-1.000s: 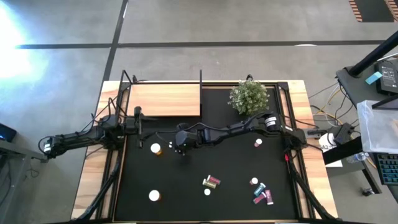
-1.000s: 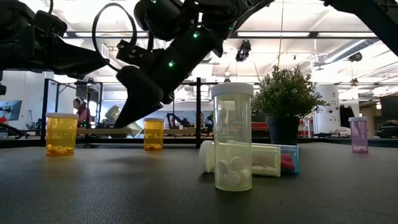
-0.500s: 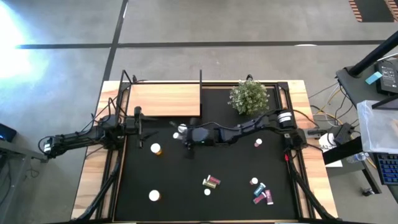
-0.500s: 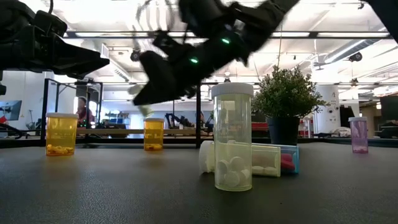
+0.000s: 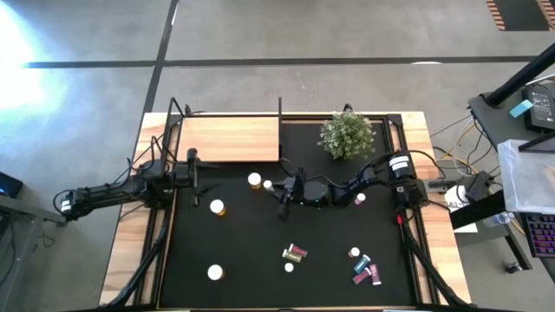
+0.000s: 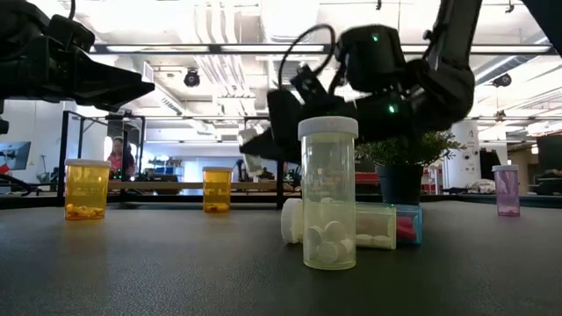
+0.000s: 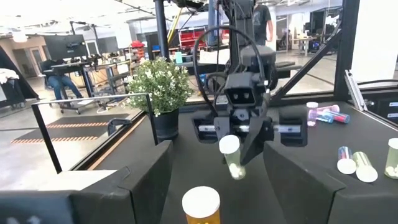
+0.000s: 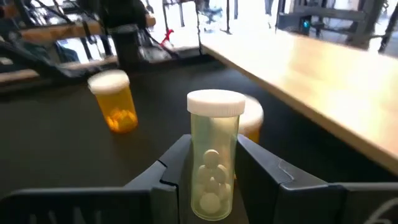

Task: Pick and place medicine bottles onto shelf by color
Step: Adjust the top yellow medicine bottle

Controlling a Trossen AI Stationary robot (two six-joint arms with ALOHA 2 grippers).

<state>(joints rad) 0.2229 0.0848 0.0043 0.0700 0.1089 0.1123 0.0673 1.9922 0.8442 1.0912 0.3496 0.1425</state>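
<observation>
My right gripper (image 5: 279,192) reaches in from the table's right to mid-table and is shut on a yellowish white-capped bottle (image 8: 214,155), which the left wrist view also shows (image 7: 231,155). Two orange bottles stand on the black mat close by (image 5: 254,180) (image 5: 217,206). The shelf (image 5: 230,139), a light-wood board with black posts, lies at the far left. More bottles stand or lie near the front: an orange one (image 5: 214,272) and a mixed group (image 5: 364,269). My left gripper (image 5: 192,172) waits open at the table's left edge. My right gripper pinches the yellowish bottle's lower body (image 8: 211,186) between its two fingers (image 8: 168,180), one on each side. The fingers come in level from the table's right side. The bottle stands nearly upright in the hold, cap up, lifted clear of the mat.
A green potted plant (image 5: 347,134) stands at the far right of the mat. A purple bottle (image 5: 360,199) stands beside my right arm. A lying bottle pair (image 5: 295,253) is at mid-front. In the low view a yellowish bottle (image 6: 328,193) stands close in front.
My right gripper has drawn back toward the table's right edge and a little toward the far edge. It has tipped from slanting down to level and stayed shut on the yellowish bottle, which now stands cap up. An orange bottle under the arm has come into sight.
</observation>
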